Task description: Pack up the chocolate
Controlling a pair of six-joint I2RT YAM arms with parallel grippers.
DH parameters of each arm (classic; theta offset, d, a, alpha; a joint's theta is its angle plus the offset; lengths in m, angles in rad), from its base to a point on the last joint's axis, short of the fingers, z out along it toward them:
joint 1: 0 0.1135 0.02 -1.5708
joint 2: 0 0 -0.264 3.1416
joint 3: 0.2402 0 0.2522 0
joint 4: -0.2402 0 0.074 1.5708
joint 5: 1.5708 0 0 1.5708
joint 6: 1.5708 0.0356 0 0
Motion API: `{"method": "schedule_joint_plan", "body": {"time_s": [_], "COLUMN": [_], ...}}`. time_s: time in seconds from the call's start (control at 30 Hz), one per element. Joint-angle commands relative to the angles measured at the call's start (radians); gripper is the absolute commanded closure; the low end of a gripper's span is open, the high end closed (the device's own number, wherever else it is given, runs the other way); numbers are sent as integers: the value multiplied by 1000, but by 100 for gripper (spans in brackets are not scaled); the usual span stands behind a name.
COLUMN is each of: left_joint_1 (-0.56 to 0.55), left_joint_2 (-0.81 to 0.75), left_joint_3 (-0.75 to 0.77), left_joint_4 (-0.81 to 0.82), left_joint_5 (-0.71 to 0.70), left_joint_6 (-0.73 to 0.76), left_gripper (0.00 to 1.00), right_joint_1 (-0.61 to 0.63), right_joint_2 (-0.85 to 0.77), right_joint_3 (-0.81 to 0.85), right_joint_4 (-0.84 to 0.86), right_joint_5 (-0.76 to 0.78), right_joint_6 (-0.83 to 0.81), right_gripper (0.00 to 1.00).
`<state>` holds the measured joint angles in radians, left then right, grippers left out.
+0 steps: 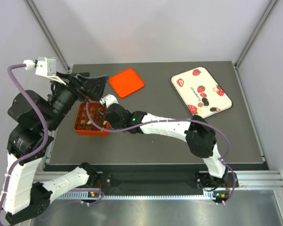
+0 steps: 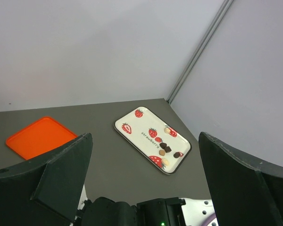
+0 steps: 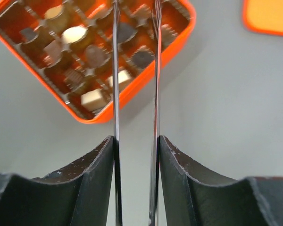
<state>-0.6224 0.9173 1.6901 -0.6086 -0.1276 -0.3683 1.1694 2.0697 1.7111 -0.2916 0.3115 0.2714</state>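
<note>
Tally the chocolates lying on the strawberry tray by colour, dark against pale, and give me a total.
Dark or brown chocolates: 4
Pale cream chocolates: 2
Total: 6

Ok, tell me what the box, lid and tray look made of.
Box: probably plastic, glossy orange, thin moulded dividers. Lid: likely the same plastic, smooth, satin orange. Tray: white, glossy, printed strawberries, raised rim; plastic or coated metal, unclear.
</note>
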Motion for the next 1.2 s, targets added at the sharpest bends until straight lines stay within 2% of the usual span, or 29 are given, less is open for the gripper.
{"method": "schedule_joint_plan", "body": {"time_s": [0.0,0.2,0.4,0.63,0.9,1.17], "left_joint_1": [3,3,3,4,3,3], "left_joint_2": [12,26,26,29,28,28], "left_joint_3": [11,28,22,-66,-115,-129], "left_joint_4": [24,-2,3,27,44,52], "left_joint_5": [9,-12,-20,6,19,29], "left_joint_6": [-8,14,17,-12,-27,-31], "left_gripper": [1,1,1,1,1,1], "right_joint_1": [15,-27,-161,-534,-851,-1056], "right_joint_2": [-126,-322,-555,-859,-948,-948], "right_joint_3": [19,-137,-381,-599,-712,-774], "right_joint_4": [52,60,-44,-201,-305,-308], "right_joint_5": [127,198,247,176,52,-130], "right_joint_6": [-55,-57,34,124,106,68], "right_gripper": [59,60,62,60,61,61]}}
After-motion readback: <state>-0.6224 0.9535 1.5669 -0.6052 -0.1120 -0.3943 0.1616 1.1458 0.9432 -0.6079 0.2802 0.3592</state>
